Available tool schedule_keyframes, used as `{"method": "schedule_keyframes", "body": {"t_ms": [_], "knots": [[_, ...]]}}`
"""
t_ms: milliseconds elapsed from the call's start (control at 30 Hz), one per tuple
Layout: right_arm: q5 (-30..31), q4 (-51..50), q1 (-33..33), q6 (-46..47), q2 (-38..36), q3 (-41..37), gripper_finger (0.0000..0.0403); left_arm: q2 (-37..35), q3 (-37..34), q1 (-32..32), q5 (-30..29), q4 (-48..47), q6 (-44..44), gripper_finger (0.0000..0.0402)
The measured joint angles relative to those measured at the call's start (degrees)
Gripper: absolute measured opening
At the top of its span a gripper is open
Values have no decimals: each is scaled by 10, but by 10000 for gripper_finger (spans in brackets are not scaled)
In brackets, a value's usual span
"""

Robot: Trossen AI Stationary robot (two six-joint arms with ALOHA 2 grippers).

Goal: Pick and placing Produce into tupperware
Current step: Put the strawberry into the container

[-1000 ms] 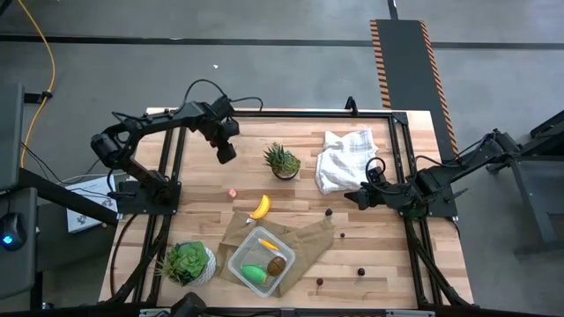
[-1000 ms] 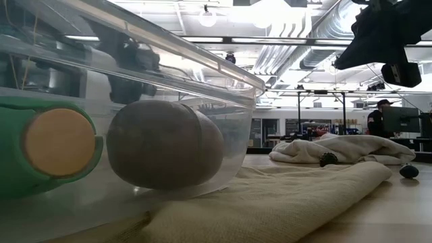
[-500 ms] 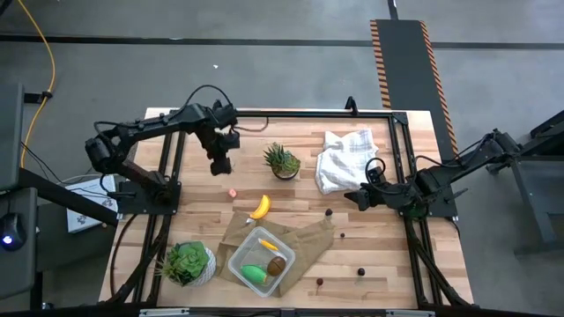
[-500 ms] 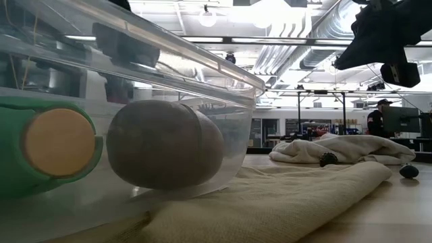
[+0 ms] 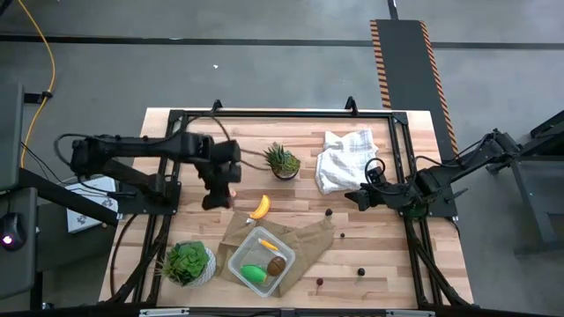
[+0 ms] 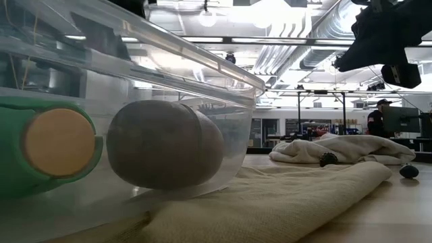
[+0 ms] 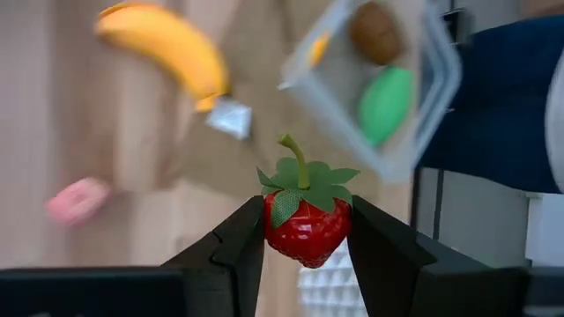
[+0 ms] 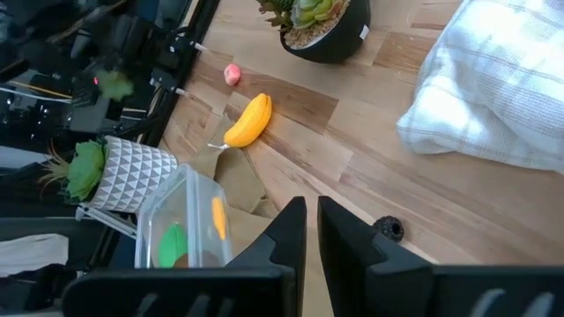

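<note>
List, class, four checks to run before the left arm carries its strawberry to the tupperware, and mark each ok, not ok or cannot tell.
1. Strawberry clamped between the left gripper jaws: ok.
2. Tupperware open on top: ok.
3. Free room inside beside the green oval and kiwi: ok.
4. Banana clear of the carry path: cannot tell.
5. Right gripper parked away, jaws shut: ok.

Left end effector (image 7: 306,231) gripping — right (image 8: 311,231) closed.

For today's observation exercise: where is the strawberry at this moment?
The strawberry sits clamped between the left gripper's jaws. In the high view that gripper hangs over the table's left half, left of the banana and beside the small pink piece.
</note>
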Motion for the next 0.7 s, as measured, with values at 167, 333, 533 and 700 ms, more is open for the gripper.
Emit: {"method": "schedule_keyframes", "body": {"t_ms": [167, 333, 533, 700], "knots": [[0, 0, 0, -5, 0, 0, 21, -17, 0, -96, -30, 82, -92, 134], [0, 2, 0, -15, 0, 0, 21, -18, 0, -183, -102, 159, -178, 135], [-12, 8, 0, -34, 0, 0, 21, -13, 0, -253, -223, 229, -268, 136], [-36, 10, 0, -46, 1, 0, 21, 12, 0, -289, -272, 286, -322, 136]]}}
